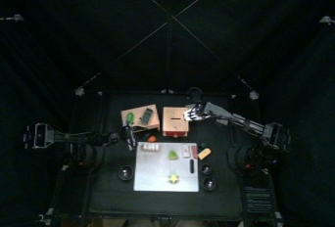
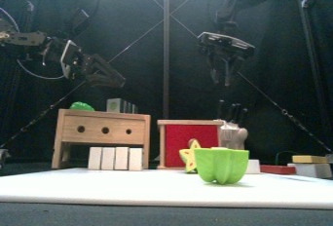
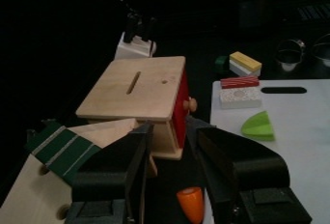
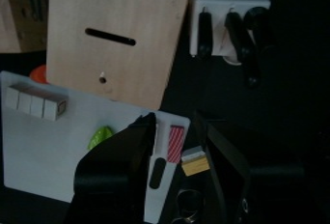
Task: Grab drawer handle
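A white mat (image 1: 170, 165) lies at the table's front. On it stand two halves of a toy star fruit and a row of white blocks (image 2: 116, 158). Behind the mat sits a tan board (image 1: 136, 117) bearing green pieces, and a knife block (image 4: 229, 20) stands further back.

1 square pinkish-tan wooden drawer box (image 1: 175, 119) with a red face stands just behind 1 white rectangular mat (image 1: 157, 171); beside the drawer lies 1 tan wooden board (image 1: 139, 119); on the mat, 4 small white blocks (image 2: 117, 158) in a row and 2 halves of a toy star fruit
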Robot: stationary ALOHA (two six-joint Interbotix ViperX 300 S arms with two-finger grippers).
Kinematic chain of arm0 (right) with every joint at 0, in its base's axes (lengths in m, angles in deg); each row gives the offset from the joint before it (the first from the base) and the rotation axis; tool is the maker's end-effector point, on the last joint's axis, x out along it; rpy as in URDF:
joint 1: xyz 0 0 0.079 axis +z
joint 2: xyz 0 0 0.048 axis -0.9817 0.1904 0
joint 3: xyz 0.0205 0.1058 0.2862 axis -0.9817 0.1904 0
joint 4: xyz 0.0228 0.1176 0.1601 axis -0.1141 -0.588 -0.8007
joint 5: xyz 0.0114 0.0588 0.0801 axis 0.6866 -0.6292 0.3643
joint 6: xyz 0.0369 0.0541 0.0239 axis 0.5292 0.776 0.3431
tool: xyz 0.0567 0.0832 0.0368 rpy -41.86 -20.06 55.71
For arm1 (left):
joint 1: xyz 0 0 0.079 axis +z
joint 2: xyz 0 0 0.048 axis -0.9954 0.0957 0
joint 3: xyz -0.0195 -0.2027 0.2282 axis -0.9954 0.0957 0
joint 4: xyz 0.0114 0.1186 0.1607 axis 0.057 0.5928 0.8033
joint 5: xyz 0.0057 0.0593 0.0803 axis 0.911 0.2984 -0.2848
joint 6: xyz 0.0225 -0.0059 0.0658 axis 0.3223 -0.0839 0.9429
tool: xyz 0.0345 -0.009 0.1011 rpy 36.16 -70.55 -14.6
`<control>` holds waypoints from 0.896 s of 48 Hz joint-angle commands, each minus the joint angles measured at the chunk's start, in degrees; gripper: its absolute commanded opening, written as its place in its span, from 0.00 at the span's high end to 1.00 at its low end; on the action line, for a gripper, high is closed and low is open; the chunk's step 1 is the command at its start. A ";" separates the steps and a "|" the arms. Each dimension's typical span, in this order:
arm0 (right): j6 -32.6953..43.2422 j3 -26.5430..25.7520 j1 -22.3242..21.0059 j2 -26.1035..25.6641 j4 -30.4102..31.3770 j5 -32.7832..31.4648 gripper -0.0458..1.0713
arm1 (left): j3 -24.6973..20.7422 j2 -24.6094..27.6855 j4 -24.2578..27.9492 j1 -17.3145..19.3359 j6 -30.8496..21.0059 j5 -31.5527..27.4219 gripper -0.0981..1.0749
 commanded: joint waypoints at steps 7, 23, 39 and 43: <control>0.88 5.54 13.89 -0.79 2.90 7.38 0.27 | 0.26 -2.46 4.04 -1.67 0.00 0.18 0.28; 16.26 22.32 19.86 -2.64 19.25 37.35 0.28 | 0.62 -2.99 5.98 -5.10 -0.44 0.18 0.28; 30.41 28.74 20.48 -1.49 36.04 40.87 0.28 | -8.17 -0.70 -6.86 -3.43 -0.44 -0.53 0.28; 35.95 29.62 20.48 -0.53 39.73 41.04 0.28 | -11.95 1.23 -10.11 -1.93 -0.44 -3.87 0.28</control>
